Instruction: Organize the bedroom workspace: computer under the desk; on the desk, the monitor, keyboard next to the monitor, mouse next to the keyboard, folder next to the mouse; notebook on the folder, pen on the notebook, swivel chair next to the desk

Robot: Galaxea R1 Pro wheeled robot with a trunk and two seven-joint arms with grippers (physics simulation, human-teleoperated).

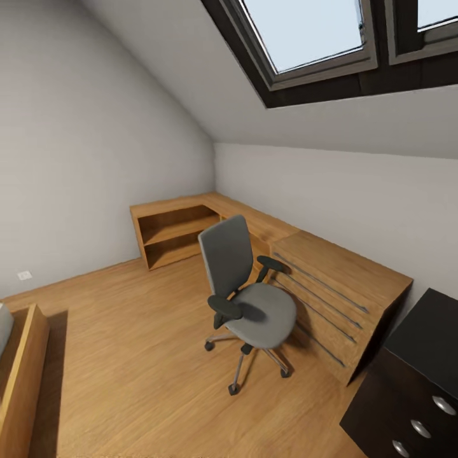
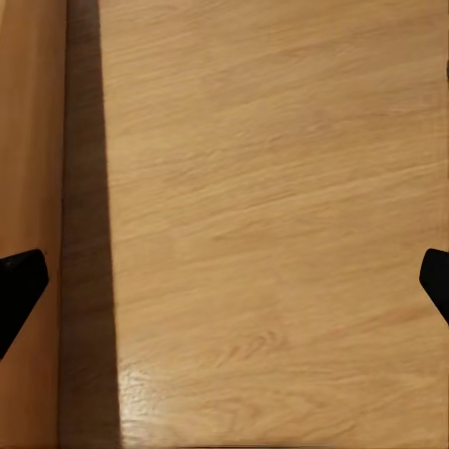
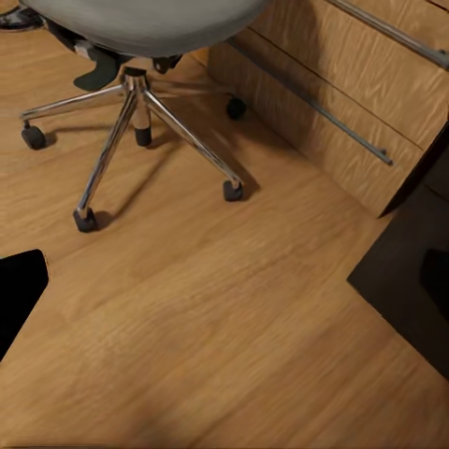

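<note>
A grey swivel chair (image 1: 245, 286) with black armrests stands on the wood floor, close in front of the drawer side of an L-shaped wooden desk (image 1: 343, 264). Its seat carries only a dark patch. The desk runs along the far wall into the corner. In the right wrist view the chair's star base (image 3: 131, 94) and castors stand beside the desk drawers (image 3: 318, 84). My right gripper (image 3: 224, 285) hangs open over bare floor near them. My left gripper (image 2: 224, 281) is open above the floor beside a wooden bed frame (image 2: 28, 140).
A dark dresser (image 1: 413, 381) with round knobs stands at the near right, touching the desk's end. The bed frame (image 1: 22, 369) sits at the near left. An open shelf unit (image 1: 172, 235) forms the desk's left leg. Skylights are in the sloped ceiling.
</note>
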